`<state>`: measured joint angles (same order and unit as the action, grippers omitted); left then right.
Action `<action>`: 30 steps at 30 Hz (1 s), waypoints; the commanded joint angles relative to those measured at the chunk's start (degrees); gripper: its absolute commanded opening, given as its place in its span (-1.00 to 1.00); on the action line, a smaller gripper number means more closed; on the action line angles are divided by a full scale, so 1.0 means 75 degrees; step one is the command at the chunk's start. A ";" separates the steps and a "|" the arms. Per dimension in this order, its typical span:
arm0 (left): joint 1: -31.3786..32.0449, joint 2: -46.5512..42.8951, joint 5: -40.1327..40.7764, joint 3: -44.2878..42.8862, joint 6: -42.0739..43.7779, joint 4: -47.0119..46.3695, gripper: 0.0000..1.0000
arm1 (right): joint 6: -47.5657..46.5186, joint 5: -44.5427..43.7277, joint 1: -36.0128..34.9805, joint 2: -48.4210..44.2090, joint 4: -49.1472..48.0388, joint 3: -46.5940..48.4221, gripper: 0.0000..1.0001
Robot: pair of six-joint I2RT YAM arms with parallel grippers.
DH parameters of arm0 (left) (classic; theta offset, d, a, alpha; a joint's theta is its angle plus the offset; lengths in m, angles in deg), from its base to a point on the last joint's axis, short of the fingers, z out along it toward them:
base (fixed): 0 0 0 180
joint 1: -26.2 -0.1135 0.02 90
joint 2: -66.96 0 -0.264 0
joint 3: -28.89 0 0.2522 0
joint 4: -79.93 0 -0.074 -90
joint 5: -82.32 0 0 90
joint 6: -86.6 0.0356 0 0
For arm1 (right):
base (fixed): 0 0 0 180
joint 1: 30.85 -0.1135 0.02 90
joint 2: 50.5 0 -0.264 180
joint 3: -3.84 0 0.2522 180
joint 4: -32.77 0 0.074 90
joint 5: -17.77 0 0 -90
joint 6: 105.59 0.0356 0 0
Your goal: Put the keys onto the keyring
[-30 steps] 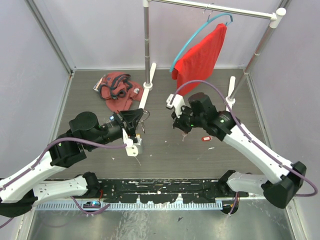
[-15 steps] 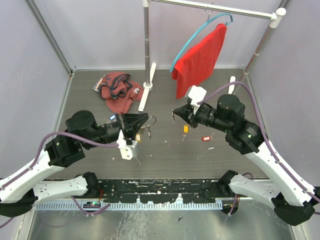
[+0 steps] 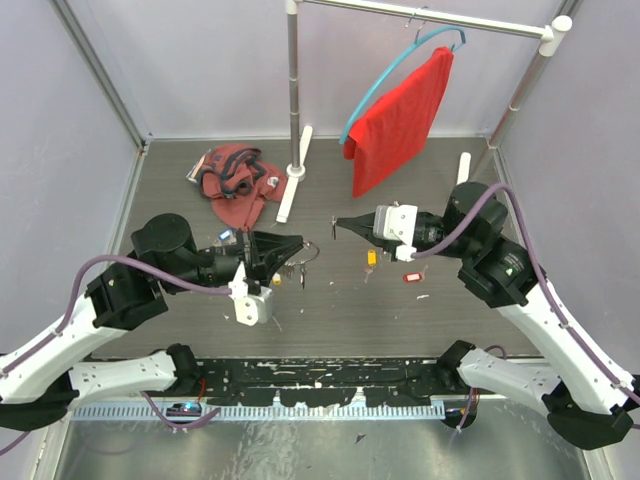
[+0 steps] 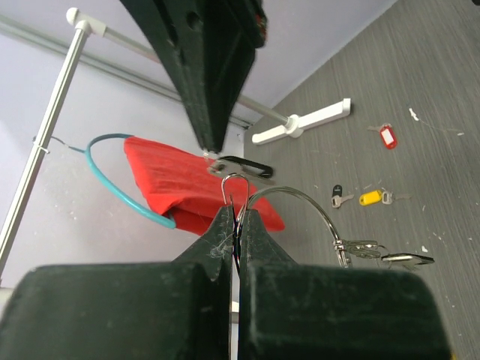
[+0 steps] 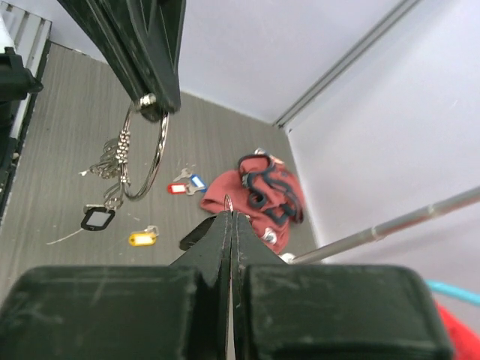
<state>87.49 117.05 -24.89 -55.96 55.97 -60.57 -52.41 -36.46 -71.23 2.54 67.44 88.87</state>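
- Left wrist view is showing the keyring (image 4: 289,188) being pinched at its rim between the pressed-together fingers of the left gripper (image 4: 238,216), with the wire loop being held up clear of the table (image 4: 427,82).
- A few threaded keys (image 4: 371,249) are being carried on the keyring, hanging at the side away from the pinch.
- The right gripper (image 4: 212,150) is being held just beside the keyring's pinched end, its fingers clamped on a black-tagged key (image 4: 244,166). That key is sitting very near the keyring, though contact cannot be told.
- The keyring is being judged light, stiff and springy, with slick wire. Its overlapping coils are likely to need prising apart, so a grip close to the split end is being favoured.
- The held key is being judged small, hard and slippery. A firm pinch on the blade, with the holed head left free, is being judged best.
- A yellow-tagged key (image 4: 370,198) and a red-tagged key (image 4: 387,136) are lying on the table well beyond the keyring.
- A blue-tagged key (image 5: 187,185) is being seen in the right wrist view, lying on the table apart from the keyring.
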 commanded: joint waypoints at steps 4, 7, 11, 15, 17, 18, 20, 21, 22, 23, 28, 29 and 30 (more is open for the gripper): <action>0.0019 0.0412 -0.0246 -0.0862 0.0689 0.1242 -1.00 | -0.1599 0.0704 0.0000 0.0465 0.0975 0.1022 -0.98; 0.0020 0.0577 -0.0217 -0.1092 0.0908 0.1616 -1.00 | -0.2099 0.0942 0.0004 0.0677 0.1449 0.1266 -0.98; 0.0018 0.0720 -0.0181 -0.1259 0.1088 0.1839 -1.00 | -0.2385 0.1160 0.0004 0.0719 0.1403 0.1288 -0.98; 0.0019 0.0872 -0.0163 -0.1381 0.1196 0.2015 -1.00 | -0.2380 0.1436 0.0002 0.0728 0.1223 0.1290 -0.98; 0.0019 0.0927 -0.0129 -0.1420 0.1261 0.2092 -1.00 | -0.2382 0.1610 -0.0003 0.0734 0.1170 0.1310 -0.98; 0.0021 0.0954 -0.0113 -0.1439 0.1277 0.2115 -1.00 | -0.2399 0.1682 0.0003 0.0739 0.1157 0.1298 -0.98; 0.0020 0.0994 -0.0094 -0.1471 0.1324 0.2178 -1.00 | -0.2452 0.1827 0.0003 0.0758 0.1162 0.1281 -0.98; 0.0026 0.1019 -0.0078 -0.1502 0.1345 0.2212 -1.00 | -0.2471 0.1888 0.0003 0.0773 0.1176 0.1269 -0.98; 0.0028 0.1055 -0.0064 -0.1543 0.1377 0.2251 -1.00 | -0.2516 0.1933 0.0005 0.0804 0.1224 0.1281 -0.98; 0.0021 0.1084 -0.0039 -0.1592 0.1394 0.2309 -1.00 | -0.2573 0.1953 0.0002 0.0830 0.1265 0.1296 -0.98; 0.0032 0.1216 0.0027 -0.1735 0.1489 0.2444 -1.00 | -0.2894 0.2008 0.0001 0.0973 0.1501 0.1329 -0.98; 0.0030 0.1240 0.0040 -0.1748 0.1505 0.2472 -1.00 | -0.2925 0.2019 -0.0001 0.0998 0.1501 0.1334 -0.98; 0.0032 0.1270 0.0056 -0.1777 0.1518 0.2480 -1.00 | -0.2941 0.2033 0.0004 0.1031 0.1504 0.1358 -0.98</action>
<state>87.49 126.14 -24.98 -66.72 66.18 -42.23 -72.41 -23.02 -71.23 9.60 78.98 96.36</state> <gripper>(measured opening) 0.023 0.030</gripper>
